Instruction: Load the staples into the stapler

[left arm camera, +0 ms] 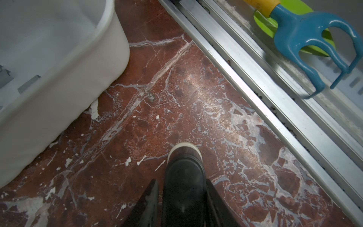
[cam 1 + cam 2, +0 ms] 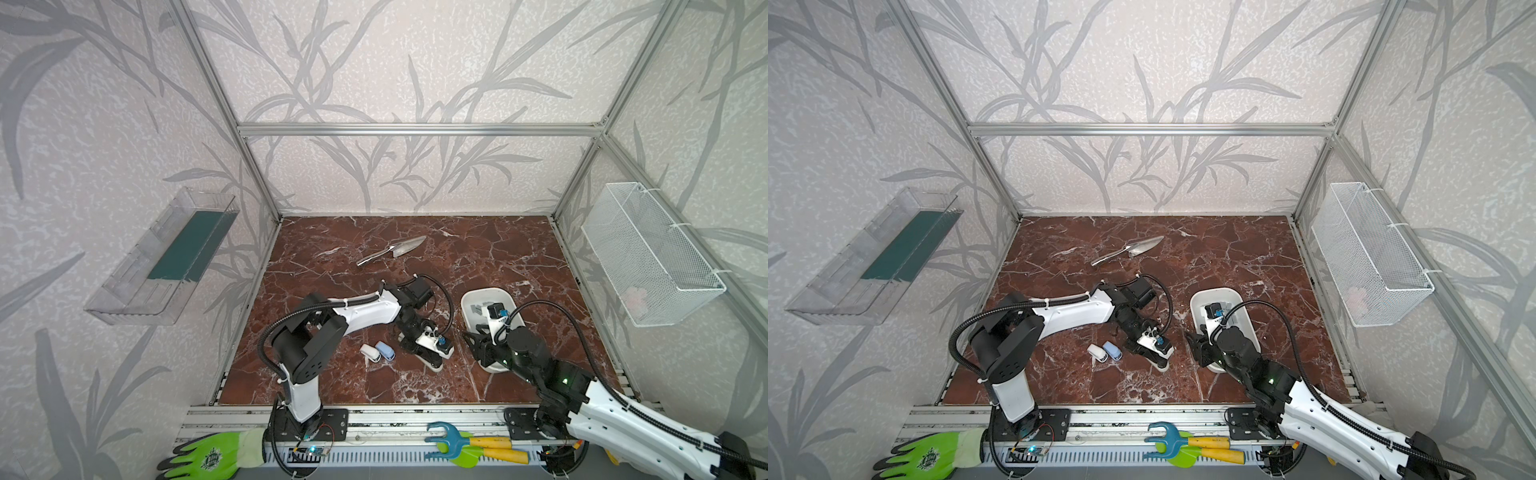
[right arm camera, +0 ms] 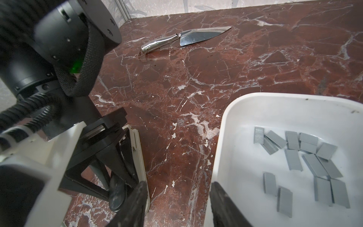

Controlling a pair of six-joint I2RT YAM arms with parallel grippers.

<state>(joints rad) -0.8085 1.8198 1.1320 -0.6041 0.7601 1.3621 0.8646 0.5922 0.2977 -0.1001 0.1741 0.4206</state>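
Beside the white tray (image 3: pixel 241 173) of staples (image 3: pixel 312 157), left pincer (image 1: pixel 182 188) straddles a half-hidden stapler (image 1: pixel 185 157); right pincer (image 3: pixel 178 186) stands apart over the tray's edge.

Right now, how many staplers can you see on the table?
3. A small white stapler and a small blue stapler lie side by side on the table. A bigger black stapler lies just right of them in a top view, between the left hand's open fingers.
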